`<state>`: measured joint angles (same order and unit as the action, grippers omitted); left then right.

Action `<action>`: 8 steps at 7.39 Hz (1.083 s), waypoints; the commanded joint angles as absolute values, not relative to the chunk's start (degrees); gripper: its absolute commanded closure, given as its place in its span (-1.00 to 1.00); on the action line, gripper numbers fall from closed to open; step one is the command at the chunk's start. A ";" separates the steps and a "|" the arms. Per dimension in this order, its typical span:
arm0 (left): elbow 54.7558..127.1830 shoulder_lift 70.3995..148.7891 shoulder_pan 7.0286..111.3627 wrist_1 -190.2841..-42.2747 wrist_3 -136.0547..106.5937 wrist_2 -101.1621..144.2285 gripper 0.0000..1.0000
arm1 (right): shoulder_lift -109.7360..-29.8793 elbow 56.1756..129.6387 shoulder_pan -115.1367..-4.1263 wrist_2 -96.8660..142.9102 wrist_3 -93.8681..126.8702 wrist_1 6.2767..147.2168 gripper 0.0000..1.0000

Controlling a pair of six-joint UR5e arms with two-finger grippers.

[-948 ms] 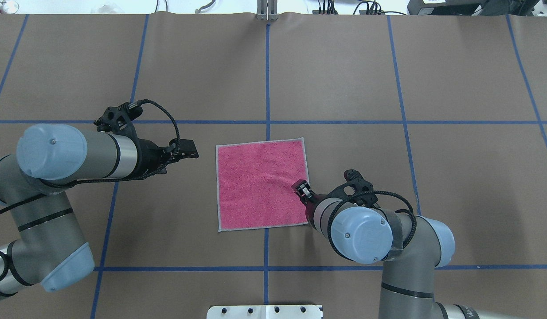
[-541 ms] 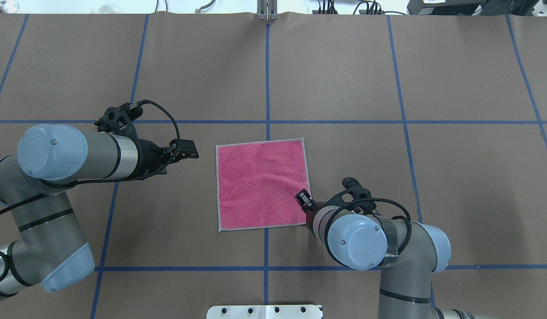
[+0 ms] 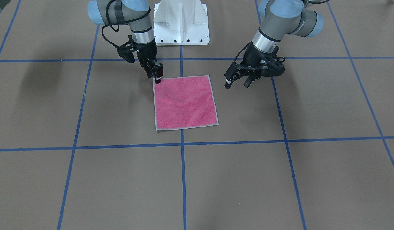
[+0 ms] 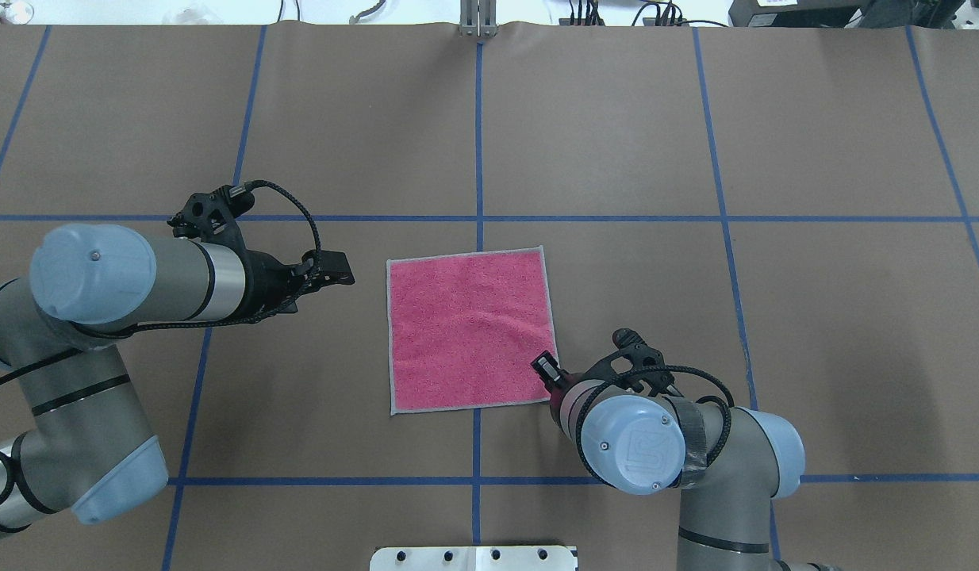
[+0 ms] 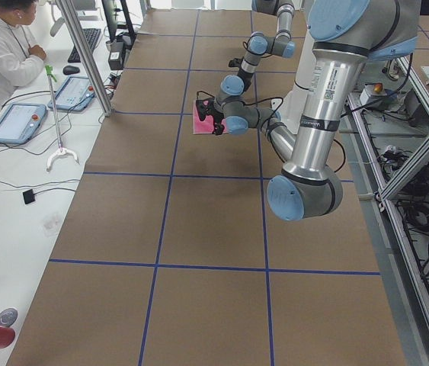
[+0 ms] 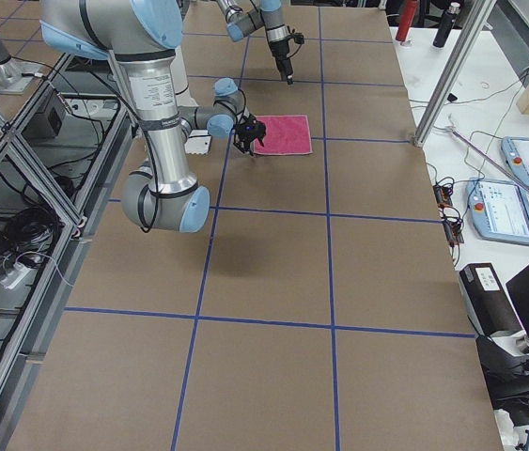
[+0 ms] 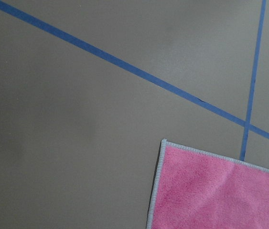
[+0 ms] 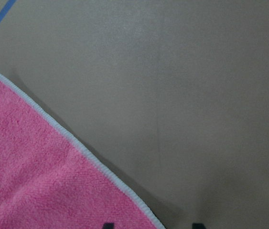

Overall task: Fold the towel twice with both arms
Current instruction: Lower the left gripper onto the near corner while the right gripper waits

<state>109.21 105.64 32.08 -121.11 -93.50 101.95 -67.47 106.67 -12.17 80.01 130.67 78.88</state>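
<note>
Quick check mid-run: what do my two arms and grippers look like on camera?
The left arm and right arm are grey tubes with light blue joint caps and black seam rings. Black braided cables loop to the black left gripper and right gripper.

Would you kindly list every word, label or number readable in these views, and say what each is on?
"UR": embossed logo on the right arm's blue joint cap, faint.
Lettering along the left arm's upright tube: too blurred to read.
Towel: no text.
</note>
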 commanded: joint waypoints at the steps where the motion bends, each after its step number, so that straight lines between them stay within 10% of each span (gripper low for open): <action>1: 109.16 105.64 32.08 -121.11 -93.43 101.95 -0.99 | -67.41 106.44 -12.04 79.98 130.25 79.28 -0.25; 8: 108.98 105.73 32.08 -121.11 -93.16 101.95 -0.99 | -66.71 106.17 -12.04 78.93 131.13 78.66 1.00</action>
